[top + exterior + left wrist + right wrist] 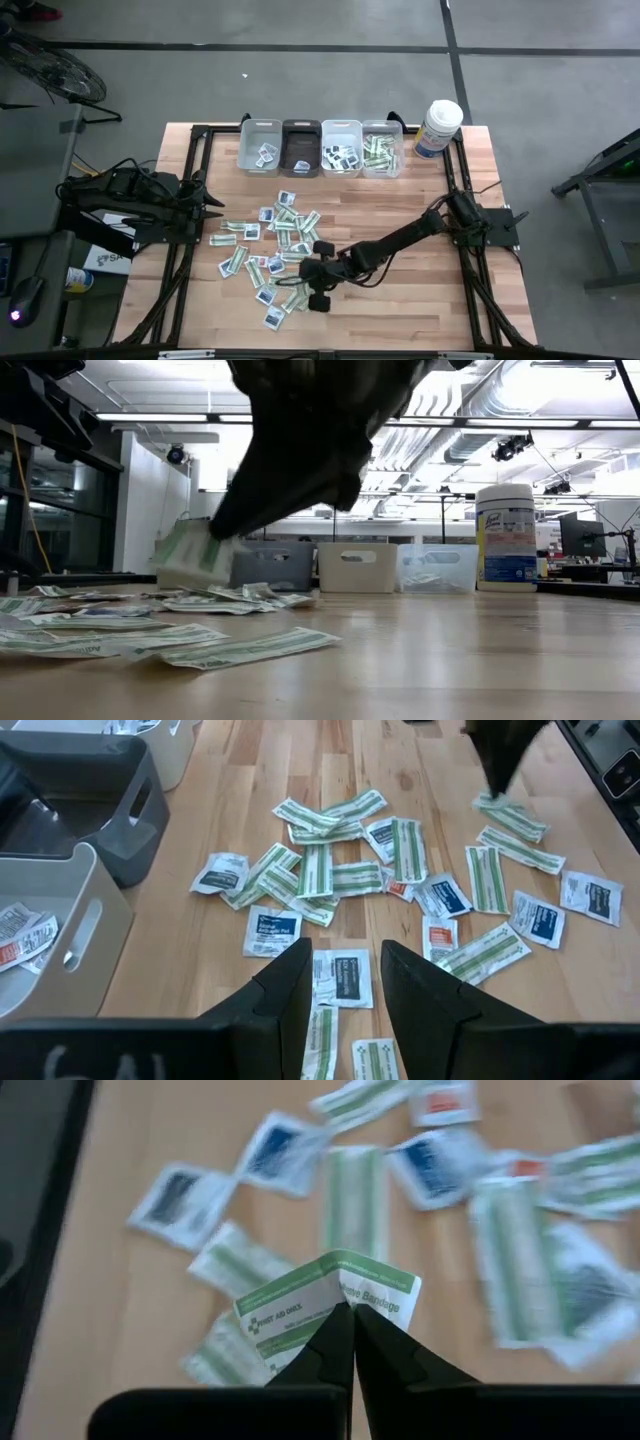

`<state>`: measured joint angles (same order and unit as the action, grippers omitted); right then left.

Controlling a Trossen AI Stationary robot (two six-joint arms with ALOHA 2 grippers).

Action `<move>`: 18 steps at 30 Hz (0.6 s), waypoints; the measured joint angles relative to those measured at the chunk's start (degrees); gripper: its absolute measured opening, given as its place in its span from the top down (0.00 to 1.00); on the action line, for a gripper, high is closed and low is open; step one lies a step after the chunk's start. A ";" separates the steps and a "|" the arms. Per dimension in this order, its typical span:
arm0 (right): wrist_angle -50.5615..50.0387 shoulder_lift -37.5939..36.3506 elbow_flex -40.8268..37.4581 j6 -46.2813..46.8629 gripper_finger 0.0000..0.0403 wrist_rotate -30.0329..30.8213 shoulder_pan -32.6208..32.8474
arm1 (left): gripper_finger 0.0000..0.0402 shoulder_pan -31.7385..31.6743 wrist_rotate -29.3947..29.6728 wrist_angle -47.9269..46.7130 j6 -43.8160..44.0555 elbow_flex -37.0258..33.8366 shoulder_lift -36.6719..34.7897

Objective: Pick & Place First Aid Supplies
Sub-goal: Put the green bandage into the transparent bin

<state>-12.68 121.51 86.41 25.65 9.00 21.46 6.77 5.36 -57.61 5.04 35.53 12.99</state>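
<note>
Several small flat first aid packets [262,238], green-and-white strips and white squares with blue marks, lie scattered on the wooden table [420,290]. My right gripper [352,1320] hangs over the near part of the pile, shut on one green-and-white strip packet [330,1292]. The low view shows that packet [190,555] in the air above the others. My left gripper [345,965] waits at the table's left side [214,206], open, with nothing between its fingers. My right gripper pinches the green-and-white packet at one edge [345,1308], between the very tips of its two fingers. The fingers slant down from the table's right side. The packet is bent into a peak above the fingertips. It sits tilted and lifted clear of the table [190,555].
Several small bins [320,148] stand in a row at the far edge, some holding packets. A tall white canister [438,128] stands to their right. The table's right half is bare wood. Black frame rails [190,250] run along both sides.
</note>
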 joint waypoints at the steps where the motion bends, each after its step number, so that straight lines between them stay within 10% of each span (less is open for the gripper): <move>1: -0.58 -0.37 0.00 0.88 1.00 1.06 -0.33 | 0.70 0.00 -0.01 -0.01 0.00 0.00 0.00; 18: -24.82 -9.74 0.00 22.44 1.00 12.64 -7.99 | 0.70 0.00 0.27 0.02 0.00 -0.01 0.00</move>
<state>-37.50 111.77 86.41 48.09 21.64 13.47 6.77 5.62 -57.59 5.04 35.52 12.99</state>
